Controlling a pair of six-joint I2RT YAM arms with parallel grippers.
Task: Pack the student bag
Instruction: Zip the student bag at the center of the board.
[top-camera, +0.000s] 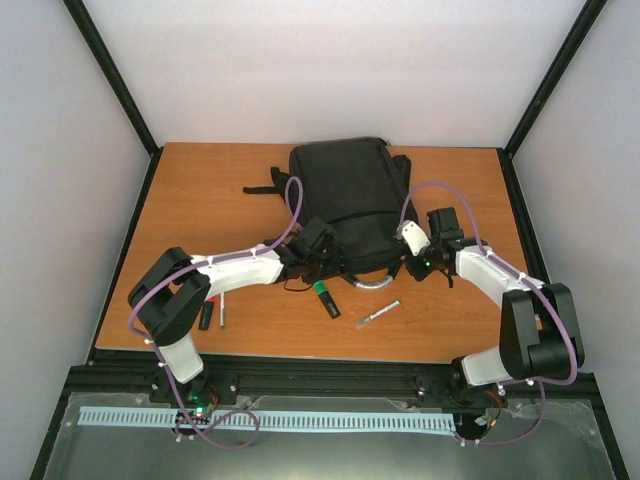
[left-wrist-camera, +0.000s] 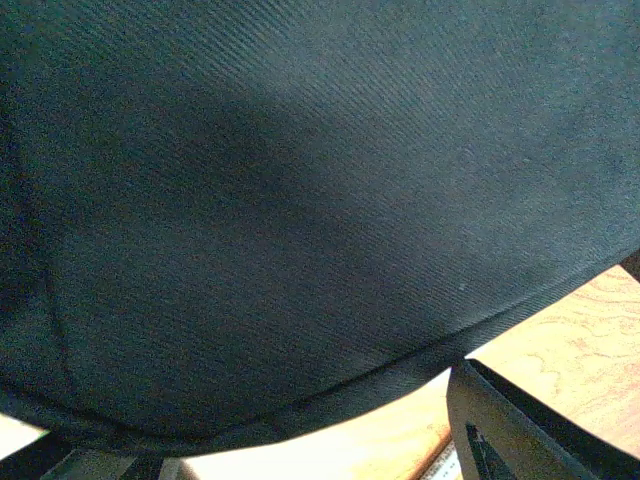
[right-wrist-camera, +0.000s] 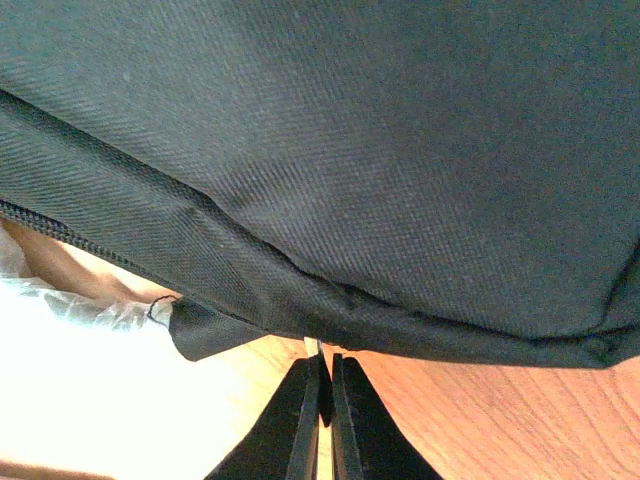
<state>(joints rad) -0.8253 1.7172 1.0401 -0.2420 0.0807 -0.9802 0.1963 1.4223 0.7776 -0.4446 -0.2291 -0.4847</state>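
Observation:
The student bag (top-camera: 350, 190), a large black backpack, lies flat in the middle of the wooden table, its pale grey loop handle (top-camera: 370, 284) at the near edge. My left gripper (top-camera: 330, 258) is at the bag's near-left edge. In the left wrist view it (left-wrist-camera: 250, 425) is open, its fingers (left-wrist-camera: 492, 420) wide apart under the black fabric (left-wrist-camera: 300, 200). My right gripper (top-camera: 408, 258) is at the near-right corner. In the right wrist view it (right-wrist-camera: 323, 358) is shut on a thin pale tab (right-wrist-camera: 312, 345) at the bag's bottom seam (right-wrist-camera: 420, 320).
A green-capped marker (top-camera: 325, 298) and a pale pen (top-camera: 377, 314) lie on the table (top-camera: 200, 190) in front of the bag. A dark marker (top-camera: 208, 310) and a thin pen (top-camera: 222, 310) lie by the left arm. A zip line (right-wrist-camera: 60, 230) runs along the bag's side.

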